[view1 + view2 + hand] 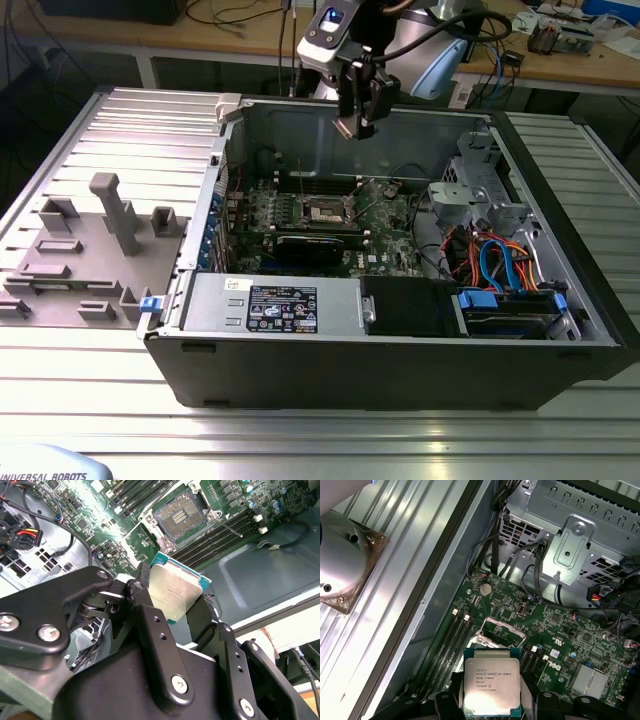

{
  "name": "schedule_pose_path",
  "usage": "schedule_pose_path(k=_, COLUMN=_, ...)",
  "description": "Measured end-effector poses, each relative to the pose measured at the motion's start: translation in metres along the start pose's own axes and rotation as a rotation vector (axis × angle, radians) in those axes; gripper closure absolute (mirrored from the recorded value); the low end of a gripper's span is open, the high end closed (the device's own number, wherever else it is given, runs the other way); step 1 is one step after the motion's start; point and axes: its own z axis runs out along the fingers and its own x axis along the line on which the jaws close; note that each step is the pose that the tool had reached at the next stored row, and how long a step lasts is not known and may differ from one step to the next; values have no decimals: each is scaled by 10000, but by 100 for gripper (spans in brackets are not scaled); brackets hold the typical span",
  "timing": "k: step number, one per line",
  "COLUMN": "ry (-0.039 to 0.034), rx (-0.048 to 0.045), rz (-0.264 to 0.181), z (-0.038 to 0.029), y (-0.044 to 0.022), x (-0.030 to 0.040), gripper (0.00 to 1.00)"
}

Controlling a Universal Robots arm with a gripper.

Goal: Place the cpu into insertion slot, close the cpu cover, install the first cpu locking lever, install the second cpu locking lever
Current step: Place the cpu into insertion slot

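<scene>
Gripper: jaws clamped on cpu edges, upper centre, exterior view.
Insertion slot: uncovered, well below the cpu.

The tool holds the cpu above the open computer case. The insertion slot lies below, on the motherboard. A jig sits on the desk, at the exterior view's left of the case.
</scene>
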Motion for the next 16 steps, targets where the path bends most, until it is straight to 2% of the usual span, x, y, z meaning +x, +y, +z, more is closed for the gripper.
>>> schedule_pose_path(k=4, ry=-32, rx=-6, rz=354, z=10, y=-7, x=3, gripper=46)
schedule_pose_path(k=7, ry=-33, rx=-6, rz=362, z=12, y=-28, x=13, gripper=46)
schedule_pose_path(k=16, ry=-32, rx=-7, rz=362, z=31, y=-30, x=13, gripper=46)
